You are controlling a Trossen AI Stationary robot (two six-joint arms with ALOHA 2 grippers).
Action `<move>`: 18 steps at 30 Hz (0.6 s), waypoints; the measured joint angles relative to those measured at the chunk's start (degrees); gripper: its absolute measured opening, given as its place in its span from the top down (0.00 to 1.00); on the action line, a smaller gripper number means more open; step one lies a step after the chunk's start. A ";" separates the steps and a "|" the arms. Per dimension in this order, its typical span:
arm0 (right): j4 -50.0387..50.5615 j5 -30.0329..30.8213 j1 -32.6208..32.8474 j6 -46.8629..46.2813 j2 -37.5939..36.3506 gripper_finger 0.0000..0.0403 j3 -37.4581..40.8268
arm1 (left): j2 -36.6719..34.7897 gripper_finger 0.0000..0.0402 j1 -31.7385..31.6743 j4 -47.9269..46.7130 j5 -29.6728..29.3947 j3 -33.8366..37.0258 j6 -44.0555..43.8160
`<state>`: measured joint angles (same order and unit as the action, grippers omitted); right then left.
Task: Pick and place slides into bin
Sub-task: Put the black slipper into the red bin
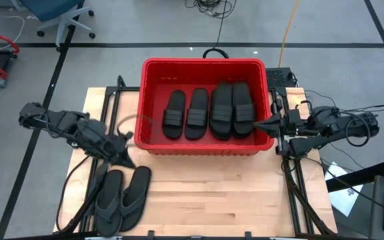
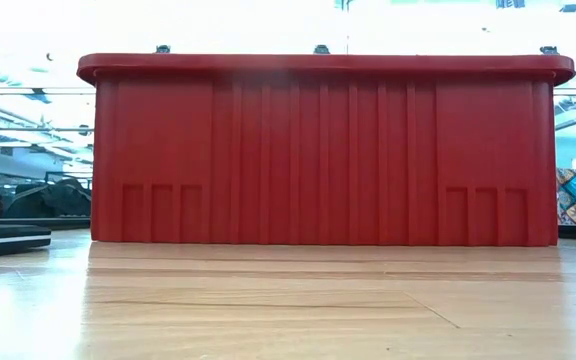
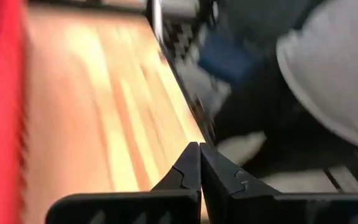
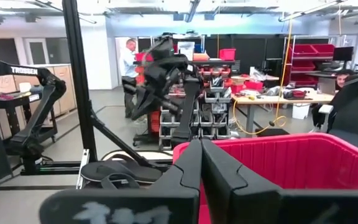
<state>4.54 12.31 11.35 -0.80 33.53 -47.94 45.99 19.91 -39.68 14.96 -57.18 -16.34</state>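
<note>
Four slides (image 1: 209, 112) in bin (image 1: 153, 73); low view hides contents; perhaps stacked.

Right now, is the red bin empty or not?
Not empty. The high view shows four slides side by side inside the bin.

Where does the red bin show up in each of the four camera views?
High view: red bin at top centre, four slides inside.
Low view: its ribbed wall fills the middle.
Left wrist view: blurred red strip along the left edge.
Right wrist view: lower right.
Shared landmark: the wooden table.
</note>
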 joint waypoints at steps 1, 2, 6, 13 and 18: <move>0.00 -0.04 0.00 0.00 0.28 1.00 0.00 | 0.59 1.00 1.91 -1.74 0.00 0.02 -0.99; 0.00 -0.06 0.00 -0.02 0.48 1.00 0.00 | 1.18 1.00 3.63 -3.23 0.01 0.04 -2.39; 0.01 -0.28 0.00 -0.76 0.60 1.00 0.00 | 4.23 0.99 9.69 -7.03 0.28 0.04 -12.10; 0.00 -0.38 0.00 -0.64 -0.34 1.00 0.00 | 10.98 0.91 15.59 -7.54 -4.55 0.04 -23.34; 0.01 -0.90 0.00 -1.08 -1.42 1.00 0.00 | 16.74 0.78 15.73 -7.28 -7.66 0.04 -26.87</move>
<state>4.55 11.41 11.35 -1.88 32.11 -47.94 62.73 35.63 -46.96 7.30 -57.14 -43.21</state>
